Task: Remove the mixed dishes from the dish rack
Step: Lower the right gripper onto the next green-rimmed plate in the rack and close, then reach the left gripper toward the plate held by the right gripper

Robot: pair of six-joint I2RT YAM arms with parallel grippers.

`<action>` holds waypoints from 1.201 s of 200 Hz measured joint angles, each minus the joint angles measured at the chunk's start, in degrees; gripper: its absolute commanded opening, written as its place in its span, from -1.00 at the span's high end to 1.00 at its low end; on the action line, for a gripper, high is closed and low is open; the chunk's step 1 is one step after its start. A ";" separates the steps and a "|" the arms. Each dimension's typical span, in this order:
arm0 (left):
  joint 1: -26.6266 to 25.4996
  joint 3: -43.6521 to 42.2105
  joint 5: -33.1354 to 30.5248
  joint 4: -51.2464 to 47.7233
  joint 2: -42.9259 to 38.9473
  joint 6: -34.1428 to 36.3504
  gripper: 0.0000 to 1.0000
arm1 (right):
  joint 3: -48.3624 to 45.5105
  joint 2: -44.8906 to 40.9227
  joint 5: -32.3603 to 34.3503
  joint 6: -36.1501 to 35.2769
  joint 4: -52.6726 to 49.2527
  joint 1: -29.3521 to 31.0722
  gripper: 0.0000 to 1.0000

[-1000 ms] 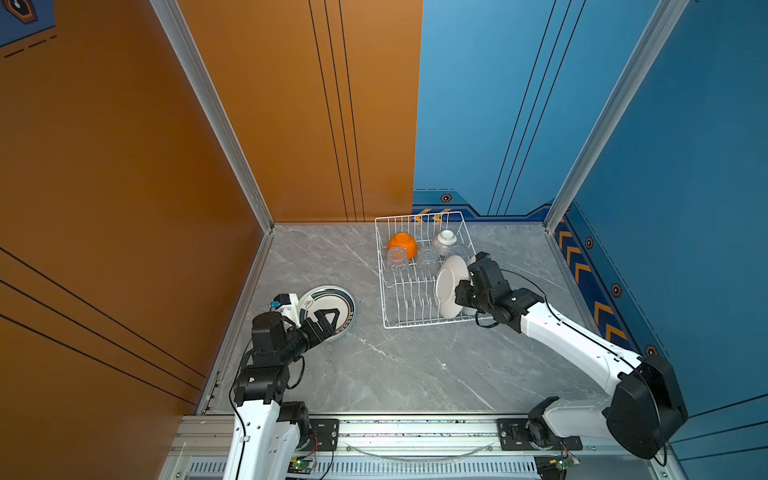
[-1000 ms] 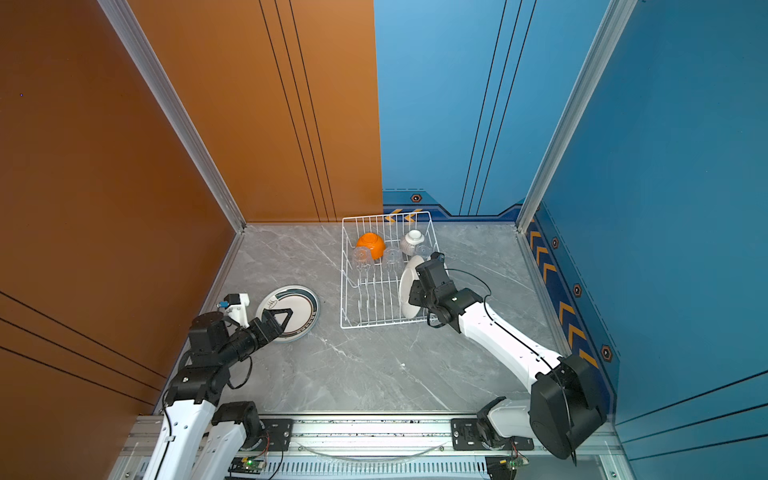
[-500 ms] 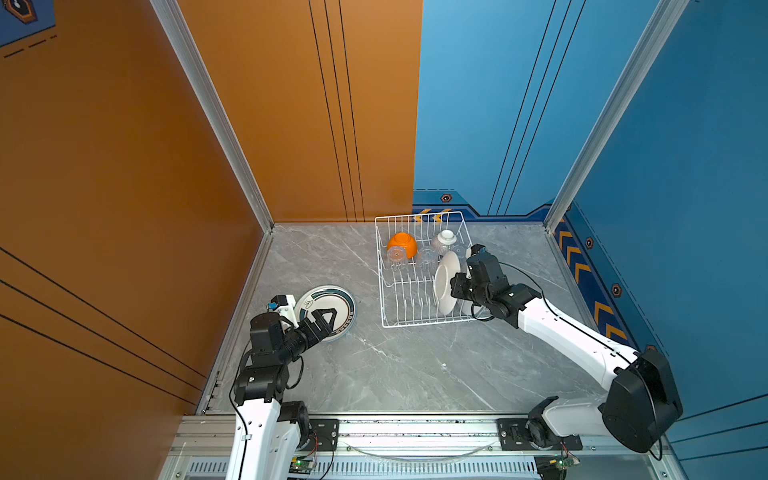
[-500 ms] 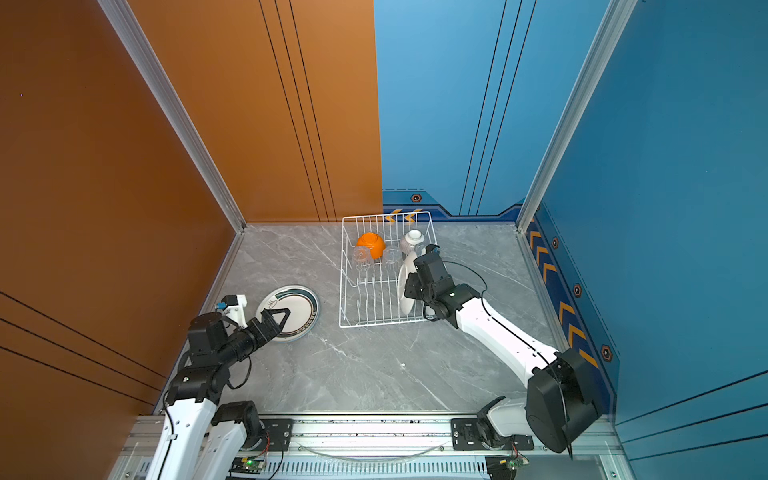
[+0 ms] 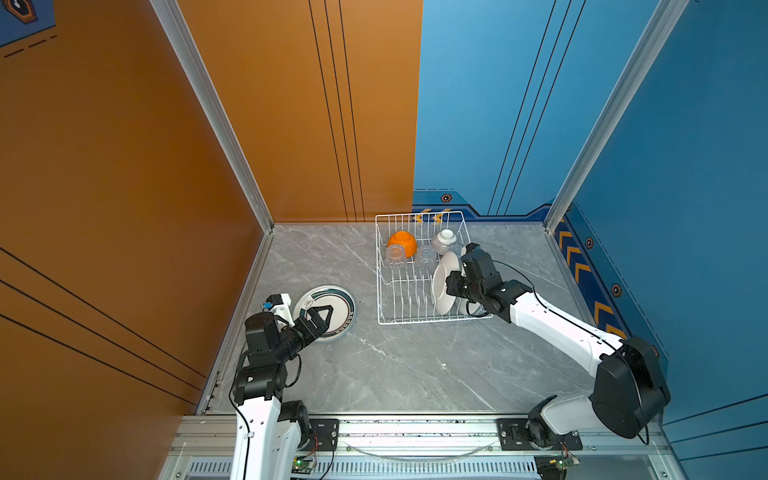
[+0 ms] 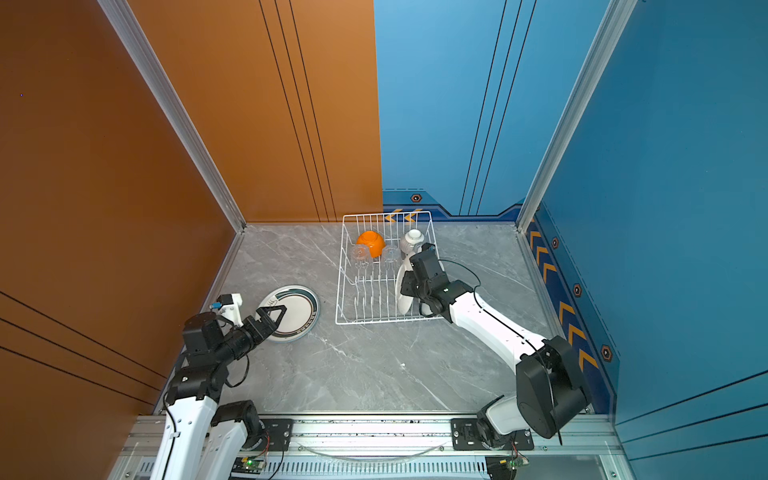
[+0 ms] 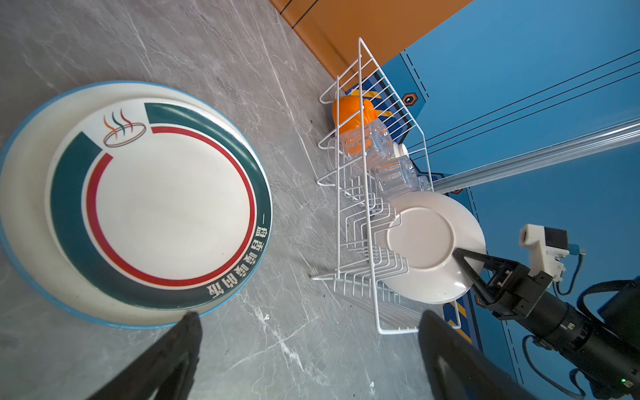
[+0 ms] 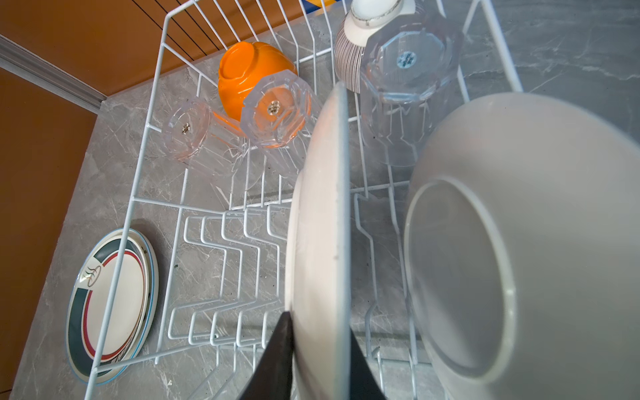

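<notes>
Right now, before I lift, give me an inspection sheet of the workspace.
Surface: grey marble table, few small specks.
Job's things: rack holds upright plate, dish beside it, orange bowl, ribbed bowl, three glasses; stack of two plates lies on table, apart from rack.
Clutter: nothing seen.
Grippers: left gripper open, empty, by the stack; right gripper part open around plate's rim.
Cables: right cable loops off the wrist; left cable loops by the forearm.
Surroundings: orange wall, blue wall, rail in front.
</notes>
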 measured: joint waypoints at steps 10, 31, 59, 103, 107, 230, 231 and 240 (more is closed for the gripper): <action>0.00 0.00 0.09 0.24 -0.02 0.02 -0.96 | 0.28 0.17 -0.22 -0.07 0.00 0.00 0.67; 0.00 0.00 0.24 0.33 -0.11 0.02 -0.96 | 1.29 0.81 -1.62 -0.83 0.76 0.02 0.79; 0.00 0.00 0.66 0.35 -0.22 0.07 -0.96 | 1.79 1.05 -2.25 -0.72 0.76 0.00 0.85; -0.81 0.00 1.29 0.52 -0.66 0.11 -0.96 | 3.41 1.03 -3.32 -0.15 0.13 -0.11 1.00; -0.98 0.00 1.33 0.55 -0.66 0.13 -0.96 | 3.48 1.03 -3.48 -0.11 0.09 -0.11 1.00; -14.93 3.04 -4.92 2.16 0.02 1.75 -0.96 | 4.13 -3.93 -4.81 2.84 -1.18 -0.22 1.00; -15.21 3.04 -5.11 2.25 0.04 1.77 -0.96 | 4.15 -4.02 -4.83 2.84 -1.18 -0.22 1.00; -17.38 3.08 -6.58 2.84 0.20 1.88 -0.96 | 4.31 -4.66 -5.01 3.34 -1.18 -0.22 1.00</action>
